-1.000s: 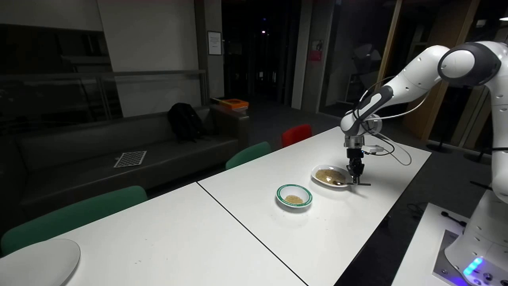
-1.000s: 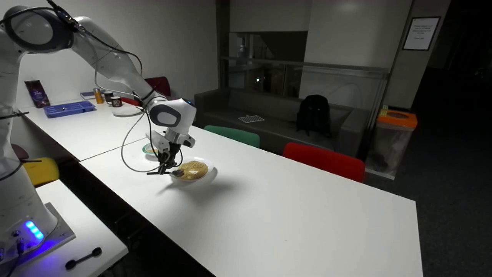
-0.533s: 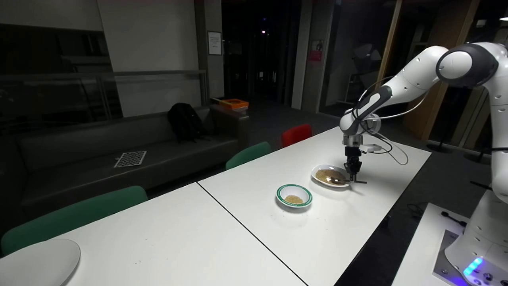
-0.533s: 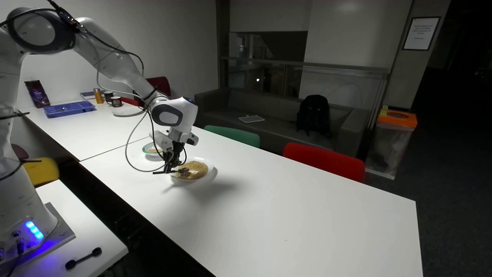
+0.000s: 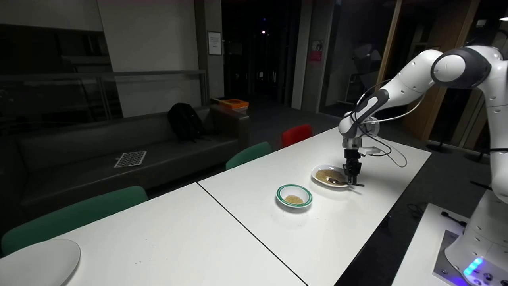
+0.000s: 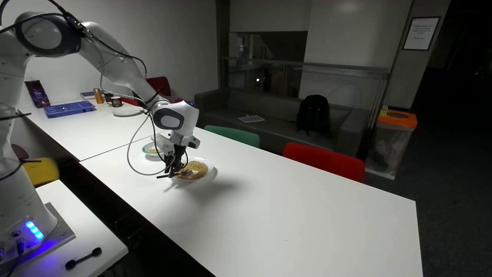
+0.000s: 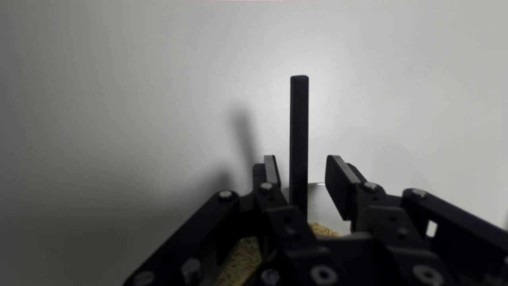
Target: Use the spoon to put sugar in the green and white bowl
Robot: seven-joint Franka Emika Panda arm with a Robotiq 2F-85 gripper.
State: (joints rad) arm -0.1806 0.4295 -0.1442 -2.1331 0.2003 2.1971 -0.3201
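Black spoon (image 7: 299, 135) lay, head over the sugar (image 5: 325, 173) in the white dish (image 5: 328, 167), handle between parted fingers (image 7: 337, 186); letting it go neatly probably called for rising straight up so neither one nudged the handle.

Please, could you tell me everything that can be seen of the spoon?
The spoon has a slim, straight, dark handle with a squared end; its material I cannot tell. Its dark head appears to rest on the tan sugar in the white dish, and the handle reaches, roughly level, past the rim over the table. The tool stands open around the handle, a gap showing on each side in the wrist view.
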